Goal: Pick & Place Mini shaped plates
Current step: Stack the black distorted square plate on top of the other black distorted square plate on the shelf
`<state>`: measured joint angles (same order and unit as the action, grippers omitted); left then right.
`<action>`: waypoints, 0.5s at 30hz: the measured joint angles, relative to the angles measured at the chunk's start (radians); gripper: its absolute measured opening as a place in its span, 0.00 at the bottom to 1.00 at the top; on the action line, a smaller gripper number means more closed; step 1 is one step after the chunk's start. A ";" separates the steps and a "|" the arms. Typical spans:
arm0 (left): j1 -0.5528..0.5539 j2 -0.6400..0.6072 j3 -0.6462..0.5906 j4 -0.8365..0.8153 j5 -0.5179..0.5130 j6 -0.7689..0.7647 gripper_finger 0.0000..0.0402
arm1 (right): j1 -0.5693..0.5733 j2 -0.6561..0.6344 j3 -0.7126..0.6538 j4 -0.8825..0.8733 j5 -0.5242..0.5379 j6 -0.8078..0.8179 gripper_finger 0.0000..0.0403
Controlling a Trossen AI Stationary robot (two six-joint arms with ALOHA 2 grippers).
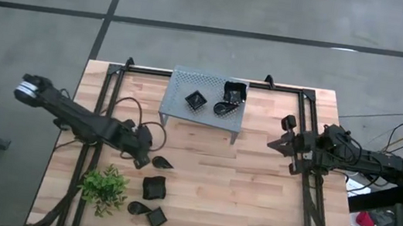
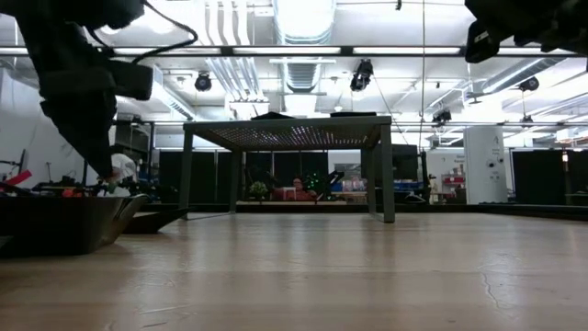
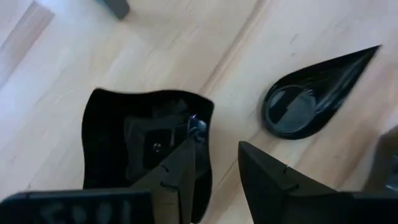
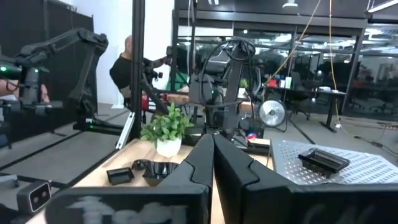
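Observation:
Several small black plates lie on the wooden table: a teardrop plate (image 1: 162,162), a square plate (image 1: 153,189), another teardrop (image 1: 138,208) and a small square (image 1: 157,216). Three more sit on top of the grey perforated rack (image 1: 204,102). My left gripper (image 1: 142,158) is open above the square plate (image 3: 143,143). One finger (image 3: 180,168) hangs over the plate's inside and the other (image 3: 267,174) outside its rim; the teardrop plate (image 3: 311,93) lies beyond. My right gripper (image 1: 279,144) is shut and empty, held above the table's right side.
A small green plant (image 1: 104,188) in a white pot stands just left of the loose plates, close to my left arm. The rack stands on legs at the table's far middle. A dark frame runs along the table's edges. A person (image 4: 127,62) shows in the room beyond.

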<state>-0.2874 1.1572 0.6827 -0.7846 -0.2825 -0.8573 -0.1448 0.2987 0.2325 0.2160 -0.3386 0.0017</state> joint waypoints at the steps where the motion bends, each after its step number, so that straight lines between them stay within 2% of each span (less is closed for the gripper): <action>1: 0.000 0.012 0.000 -0.002 0.000 -0.007 0.29 | 0.000 -0.004 0.000 -0.001 0.000 0.002 0.02; 6: 0.000 0.068 0.000 -0.019 -0.007 -0.008 0.29 | 0.001 -0.006 0.000 -0.001 0.000 0.023 0.02; 15: 0.000 0.137 -0.001 -0.023 -0.011 0.001 0.29 | 0.001 0.006 -0.001 -0.003 0.000 -0.084 0.02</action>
<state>-0.2871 1.2943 0.6819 -0.8078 -0.2932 -0.8562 -0.1440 0.3049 0.2314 0.2127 -0.3386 -0.0824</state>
